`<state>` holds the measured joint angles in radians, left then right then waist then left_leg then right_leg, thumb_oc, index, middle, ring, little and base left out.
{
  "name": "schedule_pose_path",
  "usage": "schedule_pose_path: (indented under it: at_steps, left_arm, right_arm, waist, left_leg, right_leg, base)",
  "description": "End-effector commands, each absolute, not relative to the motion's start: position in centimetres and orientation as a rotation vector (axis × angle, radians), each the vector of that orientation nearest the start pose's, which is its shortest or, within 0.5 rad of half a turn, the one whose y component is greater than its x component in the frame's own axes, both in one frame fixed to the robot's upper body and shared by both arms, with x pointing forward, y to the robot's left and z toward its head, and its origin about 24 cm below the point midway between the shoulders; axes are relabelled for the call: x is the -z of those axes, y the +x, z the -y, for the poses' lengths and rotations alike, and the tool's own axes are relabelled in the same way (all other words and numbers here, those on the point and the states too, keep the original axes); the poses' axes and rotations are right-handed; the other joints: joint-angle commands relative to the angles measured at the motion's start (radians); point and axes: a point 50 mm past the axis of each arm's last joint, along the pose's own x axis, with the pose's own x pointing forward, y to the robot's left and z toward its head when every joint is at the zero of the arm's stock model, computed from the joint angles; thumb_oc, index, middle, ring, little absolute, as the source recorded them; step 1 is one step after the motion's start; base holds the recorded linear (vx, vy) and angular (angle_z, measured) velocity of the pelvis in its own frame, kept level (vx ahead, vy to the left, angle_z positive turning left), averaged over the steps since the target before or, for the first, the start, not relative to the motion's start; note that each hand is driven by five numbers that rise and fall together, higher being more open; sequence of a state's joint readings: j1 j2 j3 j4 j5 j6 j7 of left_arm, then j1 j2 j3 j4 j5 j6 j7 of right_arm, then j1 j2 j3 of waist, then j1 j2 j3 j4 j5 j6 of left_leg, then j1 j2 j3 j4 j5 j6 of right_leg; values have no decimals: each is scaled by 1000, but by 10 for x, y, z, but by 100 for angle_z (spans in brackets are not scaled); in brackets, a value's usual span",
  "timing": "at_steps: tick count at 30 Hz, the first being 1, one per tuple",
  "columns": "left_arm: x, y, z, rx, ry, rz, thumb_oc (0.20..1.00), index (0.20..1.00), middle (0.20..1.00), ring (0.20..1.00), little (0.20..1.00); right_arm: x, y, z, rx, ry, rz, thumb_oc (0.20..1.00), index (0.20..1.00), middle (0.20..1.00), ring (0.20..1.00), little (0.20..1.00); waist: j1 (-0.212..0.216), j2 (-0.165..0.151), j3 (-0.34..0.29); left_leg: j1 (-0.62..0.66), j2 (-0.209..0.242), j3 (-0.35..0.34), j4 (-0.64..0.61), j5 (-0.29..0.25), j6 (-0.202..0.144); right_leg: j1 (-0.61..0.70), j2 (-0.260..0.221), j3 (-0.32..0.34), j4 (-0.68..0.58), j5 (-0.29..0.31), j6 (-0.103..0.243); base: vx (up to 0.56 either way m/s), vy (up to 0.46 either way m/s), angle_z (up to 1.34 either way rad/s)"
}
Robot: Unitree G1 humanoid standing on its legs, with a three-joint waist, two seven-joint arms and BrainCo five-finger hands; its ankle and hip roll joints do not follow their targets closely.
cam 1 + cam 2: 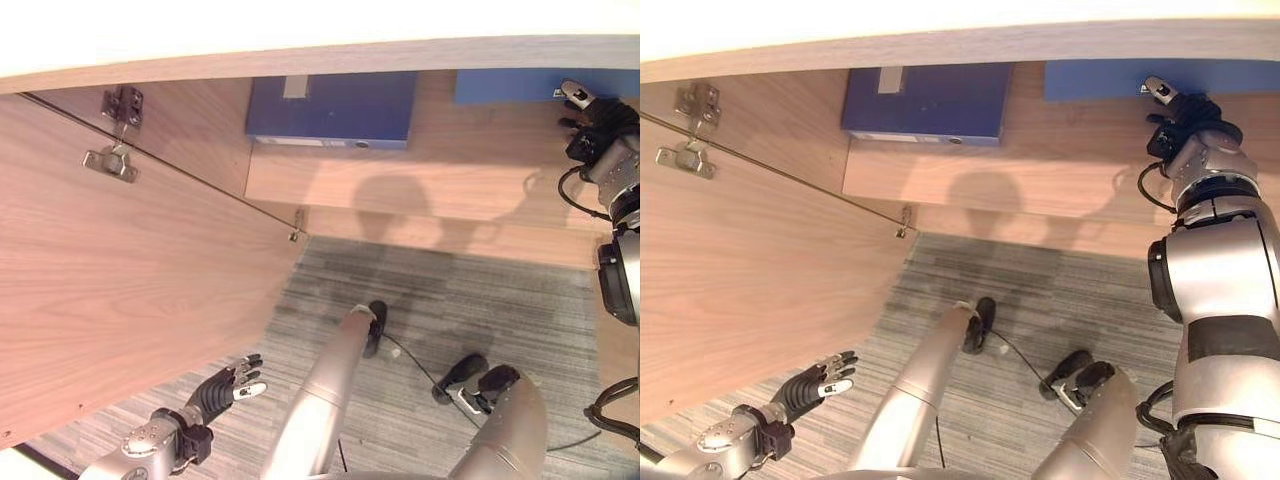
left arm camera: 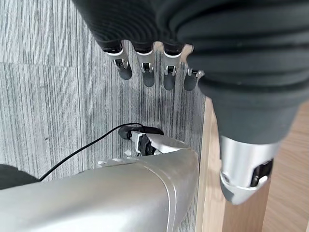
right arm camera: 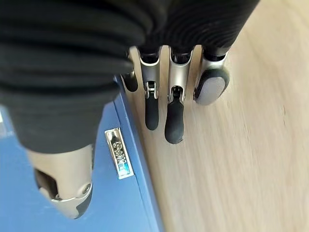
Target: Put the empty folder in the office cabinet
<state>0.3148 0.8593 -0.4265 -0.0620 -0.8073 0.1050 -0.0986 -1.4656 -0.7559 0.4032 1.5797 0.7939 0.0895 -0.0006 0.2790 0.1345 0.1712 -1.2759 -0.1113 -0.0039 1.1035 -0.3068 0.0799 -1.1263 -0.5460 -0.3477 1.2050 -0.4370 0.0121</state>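
Observation:
A blue folder (image 1: 505,85) lies flat on the wooden cabinet shelf (image 1: 450,170), at the far right under the top panel. My right hand (image 1: 590,115) is at its front edge and is open. In the right wrist view the thumb (image 3: 67,193) hangs over the blue folder (image 3: 111,203), by its small metal label, while the straight fingers (image 3: 174,116) reach over the bare wood beside it. My left hand (image 1: 225,385) hangs low at the left above the grey carpet, open, with its fingers (image 2: 145,72) straight and nothing in it.
A second, narrower blue folder (image 1: 330,108) lies further left on the same shelf. The open cabinet door (image 1: 120,280), with metal hinges (image 1: 115,160), slants across the left side. Grey carpet (image 1: 480,300) stretches in front of the cabinet.

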Motion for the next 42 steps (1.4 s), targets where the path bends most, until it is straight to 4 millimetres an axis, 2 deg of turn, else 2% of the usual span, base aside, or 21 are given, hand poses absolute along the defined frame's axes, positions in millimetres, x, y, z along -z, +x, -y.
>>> schedule_pose_path:
  at_steps: [1,2,3,5,6,10,12,13,14,15,16,17,18,20,24,27,31,35,37,42]
  left_arm:
    - [7,157,-227,328,-31,-606,1000,1000,1000,1000,1000]
    - [8,157,-227,319,-35,-602,1000,1000,1000,1000,1000]
    - [7,159,-225,308,-42,-591,1000,1000,1000,1000,1000]
    - [8,160,-226,295,-47,-588,1000,1000,1000,1000,1000]
    - [7,162,-226,281,-53,-578,1000,1000,1000,1000,1000]
    - [7,162,-225,260,-77,-567,1000,1000,1000,1000,1000]
    - [8,162,-226,222,-99,-560,1000,1000,1000,1000,1000]
    - [8,161,-226,220,-100,-561,1000,1000,1000,1000,1000]
    - [8,160,-228,184,-117,-555,1000,1000,1000,1000,1000]
    - [8,160,-228,170,-126,-551,1000,1000,1000,1000,1000]
    - [8,160,-228,169,-126,-552,1000,1000,1000,1000,1000]
    - [10,159,-229,155,-133,-553,1000,1000,1000,1000,1000]
    - [10,159,-228,134,-151,-549,1000,1000,1000,1000,1000]
    - [9,158,-227,120,-169,-539,1000,1000,1000,1000,1000]
    - [9,157,-225,121,-174,-540,1000,1000,1000,1000,1000]
    - [9,156,-224,126,-174,-537,1000,1000,1000,1000,1000]
    - [6,156,-223,129,-172,-528,1000,1000,1000,1000,1000]
    - [5,155,-224,110,-172,-513,1000,1000,1000,1000,1000]
    - [6,154,-224,103,-172,-515,1000,1000,1000,1000,1000]
    - [6,154,-225,93,-168,-514,1000,1000,1000,1000,1000]
  right_arm:
    - [-238,378,346,571,212,-82,1000,1000,1000,1000,1000]
    - [-239,380,344,573,242,-69,1000,1000,1000,1000,1000]
    - [-238,386,333,544,294,-52,1000,1000,1000,1000,1000]
    - [-240,394,319,496,306,-36,1000,1000,1000,1000,1000]
    - [-241,400,305,452,309,-19,1000,1000,1000,1000,1000]
    - [-242,408,287,402,330,10,1000,1000,1000,1000,1000]
    - [-245,415,267,351,330,53,1000,1000,1000,1000,1000]
    - [-244,416,266,350,329,52,1000,1000,1000,1000,1000]
    - [-242,421,243,274,327,81,1000,1000,1000,1000,1000]
    - [-242,423,232,237,331,101,1000,1000,1000,1000,1000]
    - [-241,423,231,237,331,100,1000,1000,1000,1000,1000]
    - [-240,424,218,192,341,122,1000,1000,1000,1000,1000]
    - [-242,422,196,103,370,176,1000,1000,1000,1000,1000]
    - [-250,412,171,-12,403,274,1000,1000,1000,1000,1000]
    - [-250,395,165,-85,409,347,1000,1000,1000,1000,1000]
    - [-247,377,172,-127,387,405,1000,1000,1000,1000,1000]
    - [-241,363,175,-147,406,431,1000,1000,1000,1000,1000]
    - [-234,335,180,-187,438,501,1000,1000,1000,1000,1000]
    - [-227,329,184,-173,443,496,1000,1000,1000,1000,1000]
    - [-225,327,187,-160,424,495,1000,1000,1000,1000,1000]
  waist:
    - [30,12,78]
    - [28,12,79]
    - [23,12,85]
    - [18,8,90]
    - [9,4,95]
    - [-3,-3,104]
    - [-22,-14,114]
    - [-23,-14,114]
    - [-42,-24,125]
    - [-51,-27,130]
    - [-52,-27,129]
    - [-63,-32,134]
    - [-77,-38,143]
    - [-97,-46,155]
    - [-110,-51,161]
    - [-116,-54,167]
    - [-117,-55,171]
    - [-120,-54,177]
    - [-121,-54,180]
    - [-121,-56,179]
  left_leg:
    - [18,85,56,2,-77,40]
    - [17,85,58,0,-76,41]
    - [17,86,60,-4,-75,40]
    - [18,91,62,-4,-78,37]
    - [15,92,63,-7,-72,36]
    - [13,97,66,-7,-71,35]
    - [12,103,69,-6,-70,34]
    - [12,103,69,-6,-70,34]
    - [13,110,71,-7,-71,32]
    - [13,114,73,-8,-73,30]
    - [13,113,73,-10,-69,31]
    - [14,115,74,-12,-69,30]
    - [16,119,73,-15,-71,27]
    - [14,120,72,-20,-66,28]
    - [13,120,73,-23,-65,29]
    - [8,118,70,-19,-65,31]
    - [2,116,67,-12,-67,34]
    - [-7,111,68,-5,-68,38]
    - [-12,110,69,-2,-67,40]
    - [-23,112,72,6,-69,42]
  right_leg:
    - [36,26,25,-103,49,-52]
    - [35,27,25,-105,51,-53]
    - [34,30,25,-111,53,-52]
    - [34,36,27,-114,54,-51]
    - [32,41,27,-119,60,-54]
    - [31,46,28,-125,65,-55]
    - [30,56,30,-133,74,-57]
    - [30,56,30,-133,74,-57]
    - [30,64,32,-139,80,-58]
    - [31,68,32,-139,80,-56]
    - [31,67,31,-141,82,-58]
    - [33,69,28,-146,85,-58]
    - [36,74,26,-150,88,-56]
    - [35,77,24,-157,95,-60]
    - [31,75,23,-156,94,-62]
    - [23,69,24,-147,93,-64]
    - [18,63,28,-137,89,-66]
    - [8,54,31,-127,86,-67]
    - [2,53,35,-122,85,-67]
    - [-10,49,39,-114,86,-67]
  base:
    - [-9,11,-3]
    - [-18,20,-4]
    - [-17,19,-4]
    - [-13,19,-7]
    - [-16,28,-13]
    - [-9,21,-14]
    - [-9,32,-8]
    - [-10,38,-8]
    - [-5,40,-11]
    - [-11,41,-14]
    - [-10,21,-14]
    - [-12,20,-20]
    - [-17,26,-14]
    - [-6,16,-5]
    - [2,9,-4]
    - [0,0,0]
    - [0,0,0]
    - [0,0,0]
    - [9,9,4]
    - [1,2,1]
